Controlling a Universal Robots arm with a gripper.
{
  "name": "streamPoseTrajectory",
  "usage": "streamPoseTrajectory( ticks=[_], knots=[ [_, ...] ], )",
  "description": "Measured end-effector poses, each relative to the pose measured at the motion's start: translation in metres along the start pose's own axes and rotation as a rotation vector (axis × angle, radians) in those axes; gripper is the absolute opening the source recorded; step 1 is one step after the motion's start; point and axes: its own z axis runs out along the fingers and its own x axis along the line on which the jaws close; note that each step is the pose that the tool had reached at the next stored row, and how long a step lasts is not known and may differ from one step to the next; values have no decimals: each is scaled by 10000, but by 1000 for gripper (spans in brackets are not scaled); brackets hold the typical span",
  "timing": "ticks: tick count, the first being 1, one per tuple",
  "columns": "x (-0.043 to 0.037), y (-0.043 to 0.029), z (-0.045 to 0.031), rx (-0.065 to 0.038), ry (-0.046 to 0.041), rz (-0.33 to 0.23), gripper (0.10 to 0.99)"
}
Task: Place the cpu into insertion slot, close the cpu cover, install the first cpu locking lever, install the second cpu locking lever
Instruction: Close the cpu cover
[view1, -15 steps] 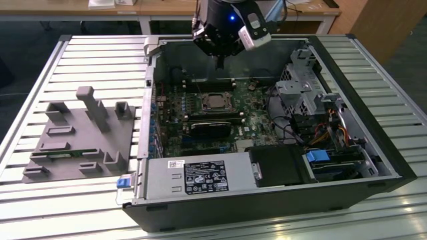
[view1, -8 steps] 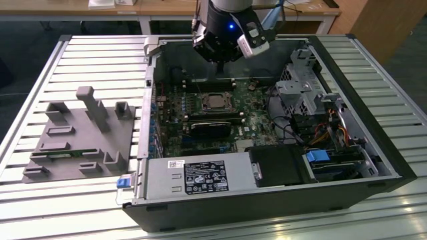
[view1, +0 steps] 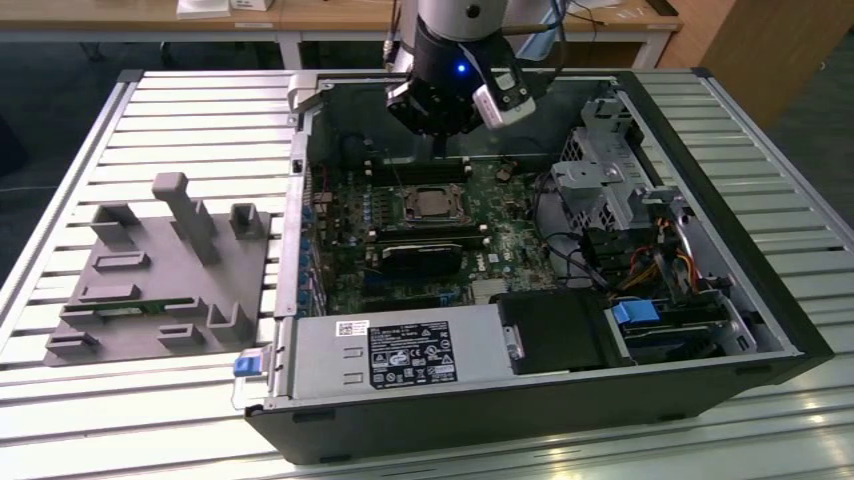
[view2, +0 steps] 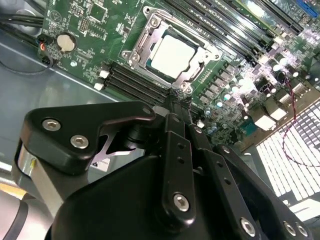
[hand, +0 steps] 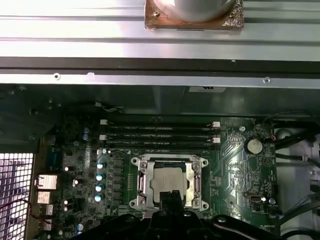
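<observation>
Inside the case (view1: 561, 405), the tool (hand: 170, 196) hangs low over the board (view1: 344, 235), tips pinched narrow and holding nothing, just beside the cpu (hand: 167, 180), which lies flat in the slot (hand: 204, 161) with the cover (hand: 196, 183) down around it

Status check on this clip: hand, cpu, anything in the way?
Robot hand shut, empty, tips over the cpu edge. Chip seated, cpu cover down around it. No obstruction seen.
</observation>
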Motion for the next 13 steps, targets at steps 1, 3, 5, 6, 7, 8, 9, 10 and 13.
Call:
streamPoseTrajectory(
  ticks=[1,3,5,6,7,8,9,10,13],
  knots=[
    [0,-7,10,0,0,0,102],
    [0,-24,26,1,0,1,102],
    [-1,-45,43,-1,-1,0,102],
    [0,-58,50,1,0,1,102],
    [-1,-72,58,1,0,1,102],
    [-1,-86,68,0,0,0,102],
    [-1,-99,81,-2,-1,1,102],
    [-1,-109,97,-1,-1,1,102],
    [-2,-125,149,0,0,2,102]
  ],
)
